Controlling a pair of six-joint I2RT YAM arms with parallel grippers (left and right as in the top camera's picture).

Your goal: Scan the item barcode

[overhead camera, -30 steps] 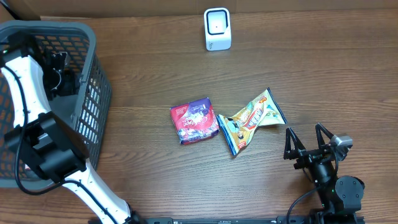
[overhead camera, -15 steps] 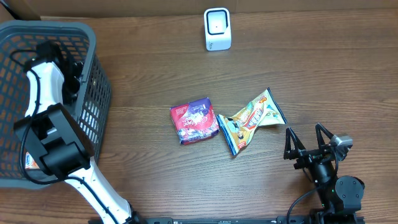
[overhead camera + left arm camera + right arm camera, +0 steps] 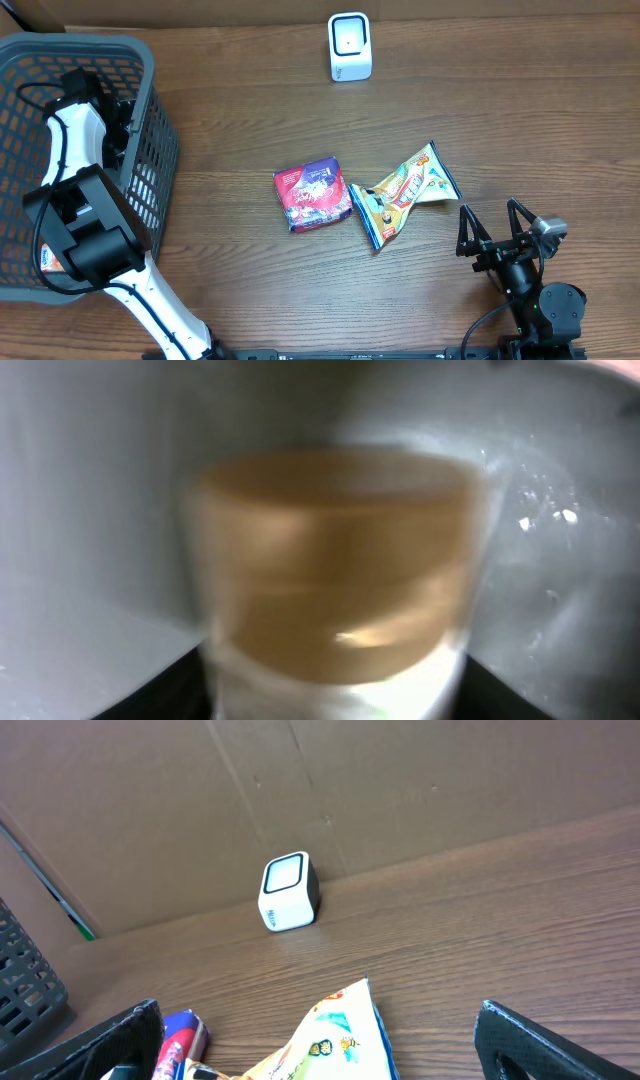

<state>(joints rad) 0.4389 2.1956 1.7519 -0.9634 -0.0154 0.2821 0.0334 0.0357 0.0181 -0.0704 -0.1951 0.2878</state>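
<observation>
A round item [image 3: 335,570], tan above and white below, fills the blurred left wrist view. The dark fingers [image 3: 150,695] of my left gripper [image 3: 335,700] are on both its sides, still closing. In the overhead view that gripper [image 3: 108,118] is down inside the grey basket [image 3: 152,70], and the item is hidden there. The white barcode scanner [image 3: 350,46] stands at the table's far edge, also visible as the scanner [image 3: 288,892] in the right wrist view. My right gripper [image 3: 497,222] rests open at the near right, nothing between its fingers [image 3: 560,1040].
A purple and red snack pack [image 3: 313,194] and a yellow and blue crumpled bag [image 3: 405,192] lie side by side mid-table, the bag [image 3: 340,1035] just ahead of the right gripper. A cardboard wall [image 3: 400,790] stands behind the scanner.
The left arm came down lower in the basket and is still moving. Its jaws are closing in. The right arm has not moved.
</observation>
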